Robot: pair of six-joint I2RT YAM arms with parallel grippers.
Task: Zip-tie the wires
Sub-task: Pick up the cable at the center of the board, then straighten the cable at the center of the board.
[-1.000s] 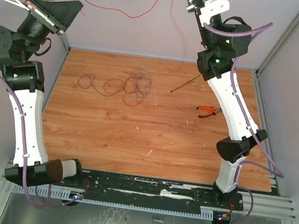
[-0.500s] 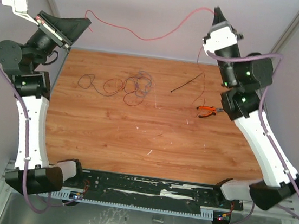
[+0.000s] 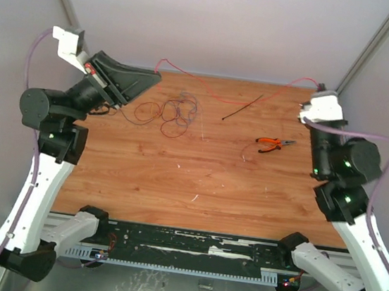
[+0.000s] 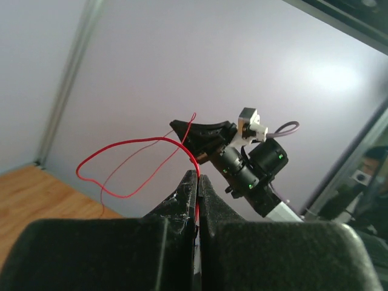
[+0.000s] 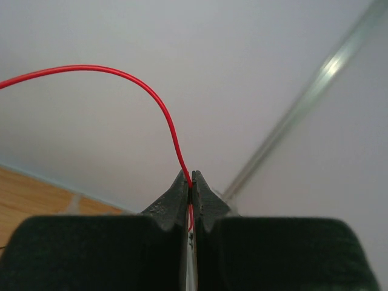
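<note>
Jaws on both arms are pressing tightly together on the same red strand (image 5: 79, 66), which is hanging in the air between them above the far edge of the table (image 3: 175, 186). The left gripper (image 3: 153, 76) is reaching in from the left side, raised off the wood. Its black fingers (image 4: 179, 203) are pinching the strand so that it is emerging right at the tips and curling away in a loop. The right gripper (image 3: 320, 87) is pointing toward the back wall near the far right corner — in its own wrist view the strand is rising out of the closed tips and arching off to the left. Between the two grips the strand is sagging in a shallow curve.

The rest of the wires (image 3: 174, 111) are lying as a loose tangle of dark and reddish loops on the far left part of the table, just beside the left gripper. The zip tie (image 3: 242, 107) is lying flat and slanted on the wood to the right of the tangle — apart from it and touched by neither gripper. Orange-handled pliers (image 3: 274, 145) are resting near the zip tie, toward the right arm
</note>
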